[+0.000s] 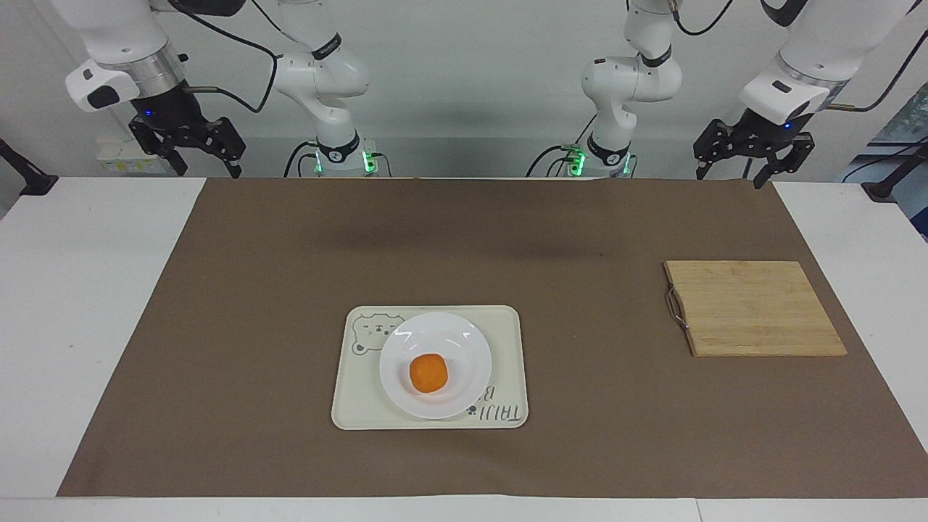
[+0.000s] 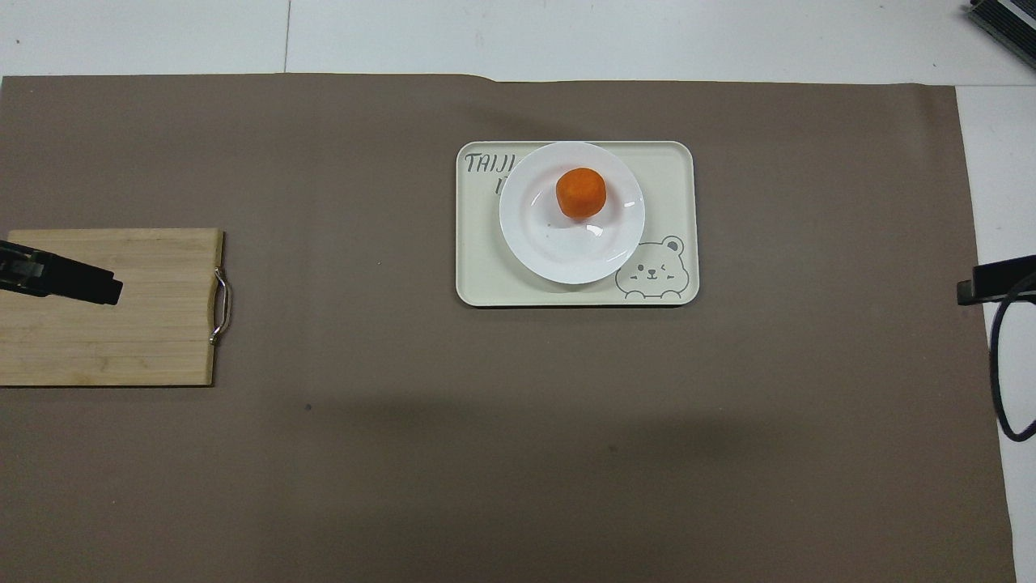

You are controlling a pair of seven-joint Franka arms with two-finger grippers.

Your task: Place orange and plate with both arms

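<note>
The orange [image 1: 428, 373] [image 2: 580, 193] lies on the white plate [image 1: 467, 344] [image 2: 550, 251]. The plate stands on a cream tray with a bear drawing [image 1: 507, 326] [image 2: 477, 275] in the middle of the mat. My left gripper [image 1: 728, 176] [image 2: 101, 289] is open and empty, raised high over the cutting board at the left arm's end. My right gripper [image 1: 208, 172] [image 2: 967, 289] is open and empty, raised high by the middle of the mat's side at the right arm's end. Both are well away from the plate.
A bamboo cutting board [image 1: 754, 308] [image 2: 146, 340] with a metal handle lies toward the left arm's end of the table. A brown mat [image 1: 290, 254] covers most of the white table.
</note>
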